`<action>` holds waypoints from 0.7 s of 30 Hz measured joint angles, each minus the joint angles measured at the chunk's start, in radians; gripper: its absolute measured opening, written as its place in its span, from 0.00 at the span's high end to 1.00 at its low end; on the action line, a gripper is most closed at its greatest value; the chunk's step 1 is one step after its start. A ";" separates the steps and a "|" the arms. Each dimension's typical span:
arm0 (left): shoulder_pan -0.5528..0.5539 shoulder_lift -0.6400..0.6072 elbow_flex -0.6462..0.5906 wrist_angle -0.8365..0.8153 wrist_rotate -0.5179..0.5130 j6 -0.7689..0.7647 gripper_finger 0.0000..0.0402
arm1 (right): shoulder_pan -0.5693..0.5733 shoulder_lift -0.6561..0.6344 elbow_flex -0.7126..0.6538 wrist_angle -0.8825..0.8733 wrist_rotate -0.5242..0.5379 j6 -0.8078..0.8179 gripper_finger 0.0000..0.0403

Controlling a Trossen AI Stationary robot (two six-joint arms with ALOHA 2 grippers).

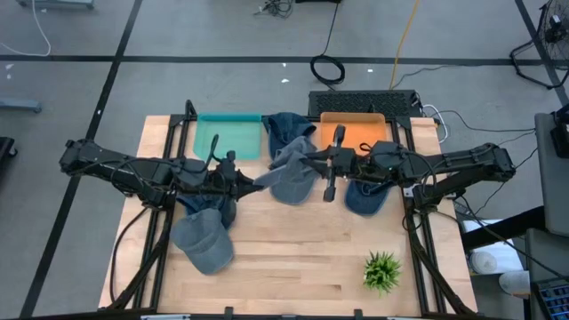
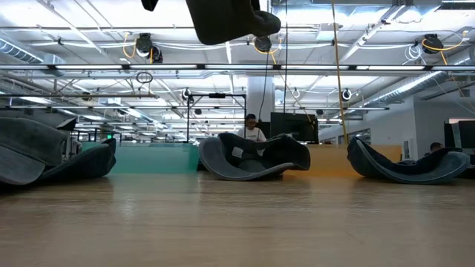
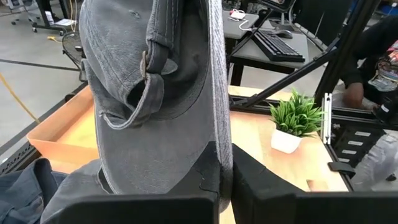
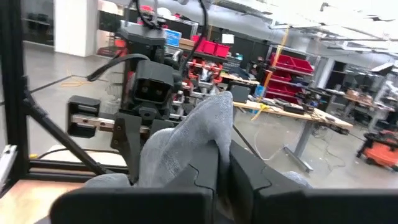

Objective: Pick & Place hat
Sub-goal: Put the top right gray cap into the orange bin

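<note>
Hat [image 1: 289,178] between both end effectors, airborne

Bare table [image 1: 293,258] lying open in front of both grippers; grey cap [image 1: 203,242] and plant [image 1: 382,271] flanking it; teal bin [image 1: 228,136] and orange bin [image 1: 354,131] blocking beyond.

I could read no text, label, brand, number or sign in any of the views.
</note>
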 joint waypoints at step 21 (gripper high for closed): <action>-0.033 -0.066 0.000 -0.145 0.147 -0.068 0.98 | 0.119 -0.037 -0.001 -0.208 0.060 -0.023 0.38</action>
